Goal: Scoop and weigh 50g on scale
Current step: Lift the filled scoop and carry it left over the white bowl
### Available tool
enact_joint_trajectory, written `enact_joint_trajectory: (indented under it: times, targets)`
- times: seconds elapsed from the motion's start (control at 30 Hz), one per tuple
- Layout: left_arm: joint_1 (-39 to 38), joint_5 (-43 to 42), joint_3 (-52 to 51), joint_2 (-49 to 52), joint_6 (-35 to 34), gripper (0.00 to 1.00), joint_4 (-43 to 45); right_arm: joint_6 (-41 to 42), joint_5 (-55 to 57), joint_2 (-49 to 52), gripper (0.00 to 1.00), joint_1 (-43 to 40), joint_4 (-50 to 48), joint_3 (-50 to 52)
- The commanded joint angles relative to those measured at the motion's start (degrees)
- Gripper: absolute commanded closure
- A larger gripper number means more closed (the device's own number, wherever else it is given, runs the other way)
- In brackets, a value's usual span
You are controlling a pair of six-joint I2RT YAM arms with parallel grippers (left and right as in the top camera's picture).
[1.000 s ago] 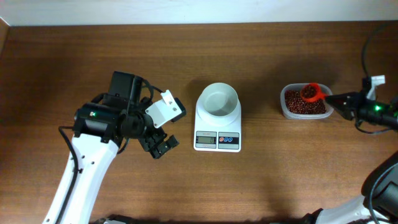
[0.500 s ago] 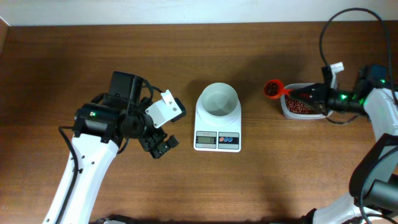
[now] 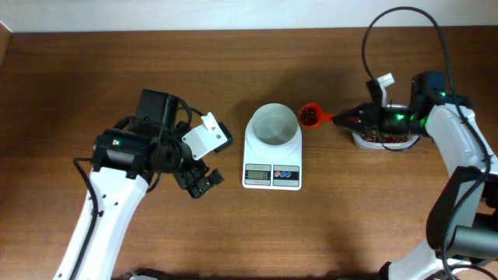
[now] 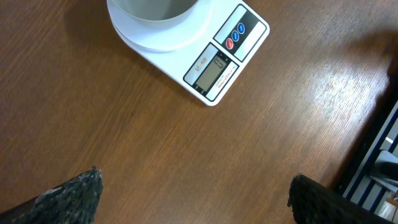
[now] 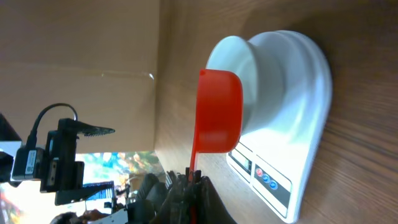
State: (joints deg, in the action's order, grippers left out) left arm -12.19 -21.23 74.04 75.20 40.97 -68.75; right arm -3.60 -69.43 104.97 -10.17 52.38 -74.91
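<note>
Wooden table (image 3: 350, 233) | beans (image 3: 310, 116) in scoop (image 5: 219, 112) beside scale (image 3: 272, 167) bowl (image 3: 273, 124) | right claw (image 3: 342, 120) clamped on scoop handle | left claw (image 4: 193, 196) wide open

Ahead of the right tool (image 3: 348, 118), the scoop (image 3: 310, 116) hung just beside the bowl (image 3: 274, 124) on the scale (image 3: 272, 167), nothing between them; the tub (image 3: 391, 141) sat beneath that tool. Bare worktop (image 3: 233, 198) separated the left tool (image 3: 204, 183) from the scale.

The small white kitchen scale (image 3: 271, 162) sits flat on the brown surface (image 3: 233, 233), an empty white round bowl (image 3: 274, 126) on top. Little dark red-brown beans (image 3: 310, 116) fill a red scoop (image 3: 325, 118) just beside the bowl.
</note>
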Motion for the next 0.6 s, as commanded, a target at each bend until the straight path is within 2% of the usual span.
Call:
enact_joint_trajectory:
  times: [0.0,0.33,0.57]
  targets:
    - [0.2,-0.8,-0.2,-1.0,0.5,0.01,0.1,-0.5,-3.3,0.4,0.96,2.7,-1.4,0.3]
    - [0.2,-0.8,-0.2,-1.0,0.5,0.01,0.1,-0.5,-3.2,0.4,0.96,5.7,-9.2,0.3]
    - [0.2,-0.8,-0.2,-1.0,0.5,0.01,0.1,-0.5,1.0,0.4,0.96,5.7,-13.7,0.3]
